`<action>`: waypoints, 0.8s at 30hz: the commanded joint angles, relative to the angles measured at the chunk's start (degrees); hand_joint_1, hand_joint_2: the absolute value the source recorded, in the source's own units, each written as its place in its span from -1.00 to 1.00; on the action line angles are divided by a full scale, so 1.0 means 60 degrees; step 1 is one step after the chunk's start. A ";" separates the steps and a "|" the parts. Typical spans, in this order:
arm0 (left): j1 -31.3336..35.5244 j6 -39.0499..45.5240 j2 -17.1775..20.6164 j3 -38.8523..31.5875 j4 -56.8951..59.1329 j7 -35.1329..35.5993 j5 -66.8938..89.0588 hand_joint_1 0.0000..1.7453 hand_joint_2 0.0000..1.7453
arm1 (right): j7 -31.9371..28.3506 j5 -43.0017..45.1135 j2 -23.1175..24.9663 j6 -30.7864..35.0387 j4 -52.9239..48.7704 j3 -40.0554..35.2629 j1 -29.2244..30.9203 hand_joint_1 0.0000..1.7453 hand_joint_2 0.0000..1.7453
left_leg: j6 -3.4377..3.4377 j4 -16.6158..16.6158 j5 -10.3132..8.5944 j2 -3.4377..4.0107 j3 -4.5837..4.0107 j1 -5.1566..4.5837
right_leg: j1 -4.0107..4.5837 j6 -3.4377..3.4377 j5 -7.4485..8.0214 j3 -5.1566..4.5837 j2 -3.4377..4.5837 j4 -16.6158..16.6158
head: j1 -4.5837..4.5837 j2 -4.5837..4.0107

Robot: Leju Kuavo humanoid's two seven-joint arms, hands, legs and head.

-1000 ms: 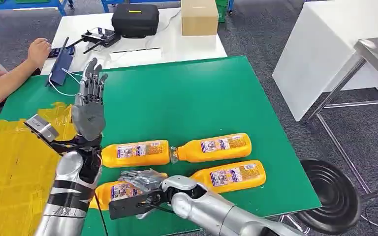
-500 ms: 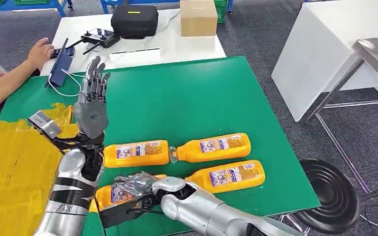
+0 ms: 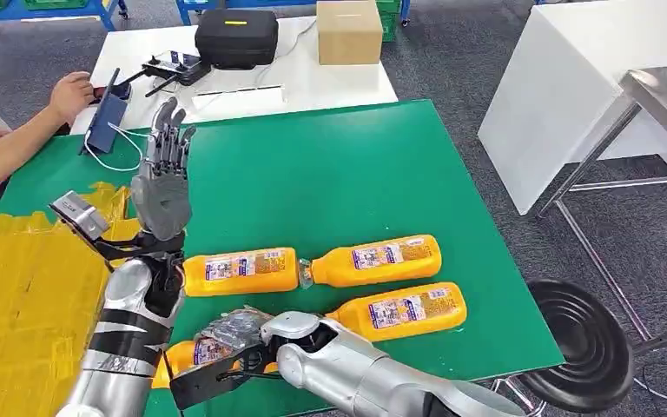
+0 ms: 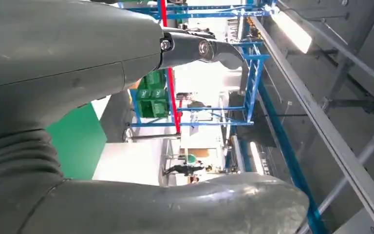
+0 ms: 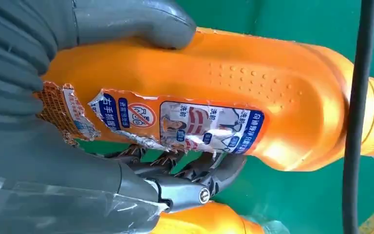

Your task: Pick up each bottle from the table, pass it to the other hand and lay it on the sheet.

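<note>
The green worktop [image 3: 330, 165] carries the orange bottles and a yellow sheet. Along its left side lies the yellow sheet [image 3: 17, 295], crinkled and bare of bottles. Behind the green worktop stands a white worktop [image 3: 252, 82] with a black case [image 3: 236, 36], a cardboard box [image 3: 349, 30] and a controller [image 3: 172, 67] on it. At its left end a person's hand [image 3: 71, 91] rests by a dark tablet [image 3: 108, 109].

Four orange bottles lie on their sides near the front of the green worktop. The back-left bottle [image 3: 239, 271] and the back-right bottle [image 3: 375, 261] lie end to end, almost touching. The front-right bottle [image 3: 399, 311] lies just in front of them, apart from both hands.

The left hand [image 3: 163, 178] is raised upright above the worktop beside the sheet, palm flat, fingers straight and apart, holding nothing.

The right hand [image 3: 230, 330] reaches across the front edge and grips the front-left bottle [image 3: 193, 354]. In the right wrist view the thumb presses one side of this bottle [image 5: 224, 92] and the dark fingers [image 5: 195, 175] curl under the other side, by its torn label. Whether it still touches the green surface cannot be told.
</note>
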State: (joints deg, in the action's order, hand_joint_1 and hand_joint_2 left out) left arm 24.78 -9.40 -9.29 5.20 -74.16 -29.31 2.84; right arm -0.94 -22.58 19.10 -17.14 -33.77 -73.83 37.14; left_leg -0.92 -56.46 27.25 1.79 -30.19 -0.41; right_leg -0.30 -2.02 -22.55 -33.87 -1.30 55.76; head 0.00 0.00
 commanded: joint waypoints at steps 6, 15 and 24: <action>0.0404 0.1118 0.0028 -0.0789 0.0187 0.0156 -0.0392 -1.00 -1.00 | 0.0386 0.0257 -0.0612 0.0916 0.0746 0.0543 -0.0373 1.00 1.00 | 0.0013 0.0007 -0.0012 -0.0059 0.0005 0.0019 | 0.0015 0.0006 0.0007 0.0024 -0.0020 -0.0020 | 0.0004 0.0000; 0.0509 0.1279 0.0017 -0.1003 0.0337 0.0268 -0.0837 -1.00 -1.00 | 0.0513 -0.0072 -0.0577 0.0531 0.0933 0.0217 -0.0371 1.00 1.00 | 0.0023 0.0006 -0.0022 -0.0044 0.0018 0.0013 | 0.0006 0.0003 0.0006 0.0043 -0.0017 -0.0015 | 0.0004 0.0000; 0.0693 0.1234 0.0061 -0.0996 0.0843 0.0239 -0.1040 -1.00 -1.00 | 0.0404 -0.1316 -0.0627 -0.0123 0.1524 -0.1012 -0.0320 -1.00 1.00 | 0.0028 0.0017 -0.0032 -0.0076 0.0037 0.0015 | 0.0008 0.0006 0.0009 0.0065 -0.0037 -0.0030 | 0.0004 0.0000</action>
State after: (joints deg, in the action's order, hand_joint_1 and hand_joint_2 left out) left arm 25.75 -1.84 -9.11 0.66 -74.33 -28.02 -2.93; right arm 1.84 -28.57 18.45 -15.65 -31.87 -73.25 36.53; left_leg -0.82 -56.45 27.15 1.71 -30.00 -0.40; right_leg -0.32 -2.00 -22.53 -33.64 -1.34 55.75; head 0.02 0.00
